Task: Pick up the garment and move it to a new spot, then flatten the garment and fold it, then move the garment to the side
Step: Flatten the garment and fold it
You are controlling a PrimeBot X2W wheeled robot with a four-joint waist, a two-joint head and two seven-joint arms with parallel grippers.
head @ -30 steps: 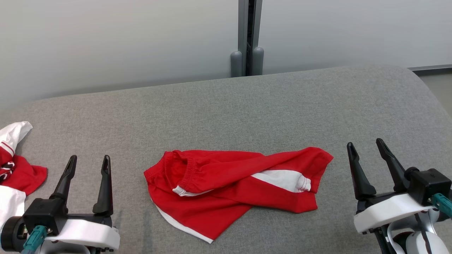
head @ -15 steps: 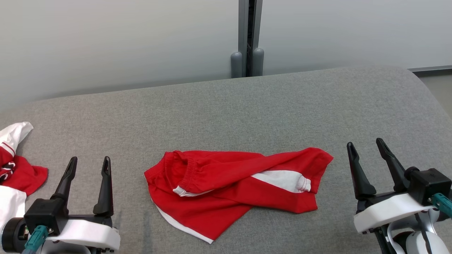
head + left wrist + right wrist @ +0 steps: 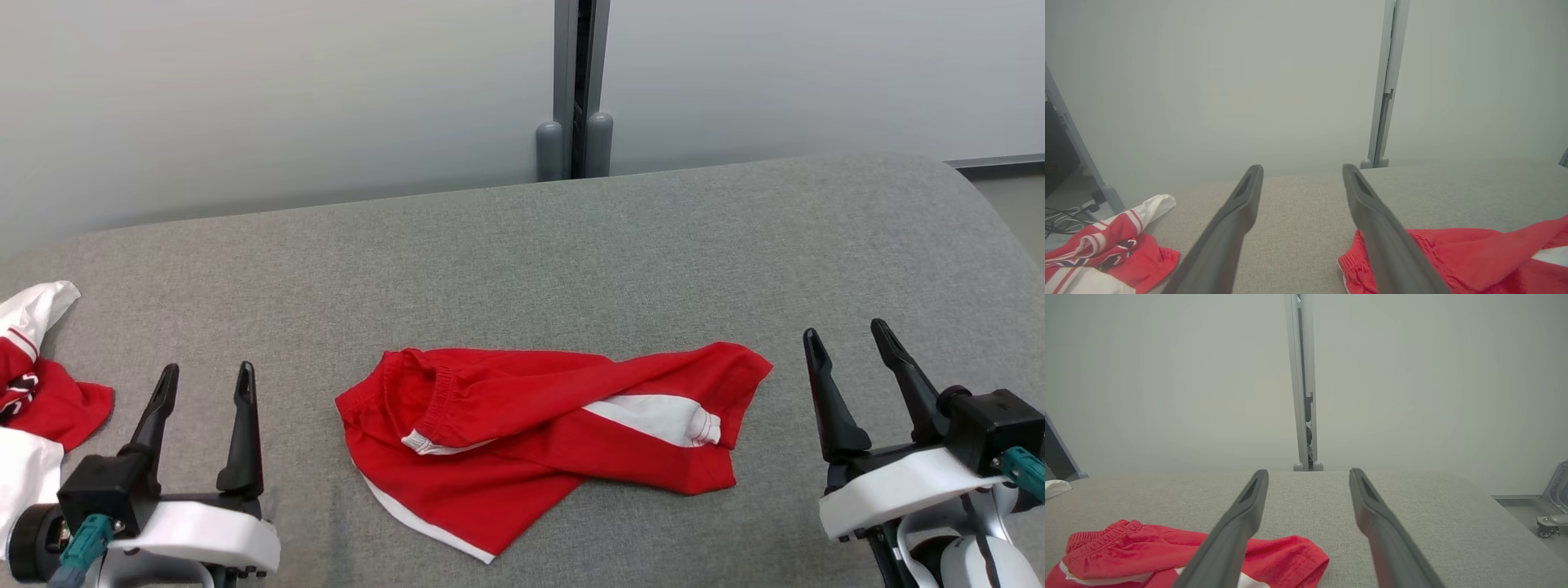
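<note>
A crumpled red fabric garment (image 3: 539, 441) with white trim is laid mid-way across the grey upholstered surface (image 3: 571, 237), between the left gripper (image 3: 207, 369) and right gripper (image 3: 845, 331). Both are spread wide and nothing is held. A grey castor (image 3: 1544, 532) is seen far right in the right wrist view.

Left gripper (image 3: 207, 369): lower left; two long tapered black fingers (image 3: 242, 433), black block mount (image 3: 102, 490), white rounded shell (image 3: 204, 535), teal cable plug (image 3: 82, 545).
Right gripper (image 3: 844, 330): lower right; matching fingers, white shell, teal plug, glossy white wrist (image 3: 971, 565).
</note>
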